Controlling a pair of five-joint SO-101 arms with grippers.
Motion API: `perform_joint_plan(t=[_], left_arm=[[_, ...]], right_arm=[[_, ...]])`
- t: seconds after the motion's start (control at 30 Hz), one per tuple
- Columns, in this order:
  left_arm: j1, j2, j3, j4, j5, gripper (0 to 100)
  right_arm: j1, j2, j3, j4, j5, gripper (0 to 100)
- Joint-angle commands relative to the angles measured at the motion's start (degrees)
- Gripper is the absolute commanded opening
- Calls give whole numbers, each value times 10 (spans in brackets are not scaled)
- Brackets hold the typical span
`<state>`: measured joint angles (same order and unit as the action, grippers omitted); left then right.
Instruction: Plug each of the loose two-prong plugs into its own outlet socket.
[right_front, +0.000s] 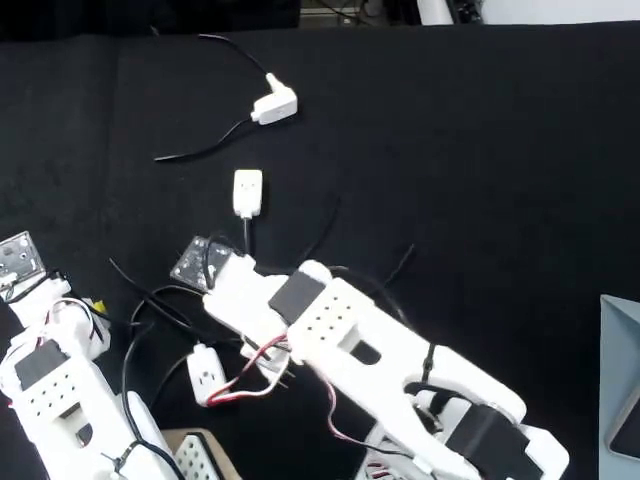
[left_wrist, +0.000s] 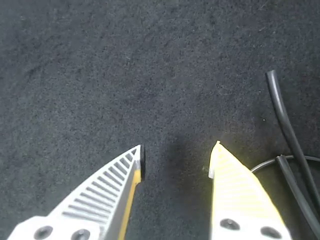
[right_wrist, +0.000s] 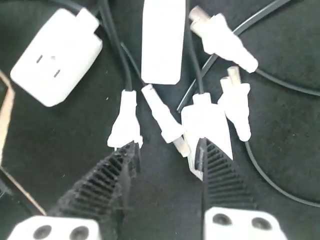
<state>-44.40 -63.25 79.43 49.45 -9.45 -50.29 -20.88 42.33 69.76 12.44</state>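
My right gripper (right_wrist: 167, 150) is open, its black fingers (right_wrist: 112, 175) low over a cluster of white two-prong plugs on black cords. One plug (right_wrist: 125, 125) lies at one fingertip, another plug (right_wrist: 165, 122) points into the gap, and a third (right_wrist: 237, 107) lies beside the other finger. A white outlet socket (right_wrist: 55, 57) sits further off. In the high view this arm (right_front: 340, 330) covers the cluster, with an outlet socket (right_front: 205, 372) beside it and another (right_front: 247, 192) beyond. My left gripper (left_wrist: 178, 150) is open over bare black cloth, holding nothing.
A white plug already in a white outlet socket, each with a black cord, lies at the back of the table. A metallic plate (right_front: 20, 258) sits at the left edge by the left arm (right_front: 45, 375). Black cords (left_wrist: 290, 145) run beside the left gripper. A grey box (right_front: 620, 370) stands at the right edge.
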Motion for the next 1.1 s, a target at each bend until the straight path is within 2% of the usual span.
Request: perform_joint_plan(t=[0.0,0.37,0.53,0.77,1.07], left_arm=[[-1,-7,-5,-10,2,228],[-1,-7,-4,-10,2,228],[-1,-7,-4,-11,2,228],[-1,-7,-2,-18,2,228],[-1,-7,-2,-18,2,228]], right_arm=[[-16,3,15,-33,5,190],[-11,124,7,-104,5,190],[23,130,5,-104,56,187],[26,130,4,-108,101,51],[23,130,6,-107,97,139]])
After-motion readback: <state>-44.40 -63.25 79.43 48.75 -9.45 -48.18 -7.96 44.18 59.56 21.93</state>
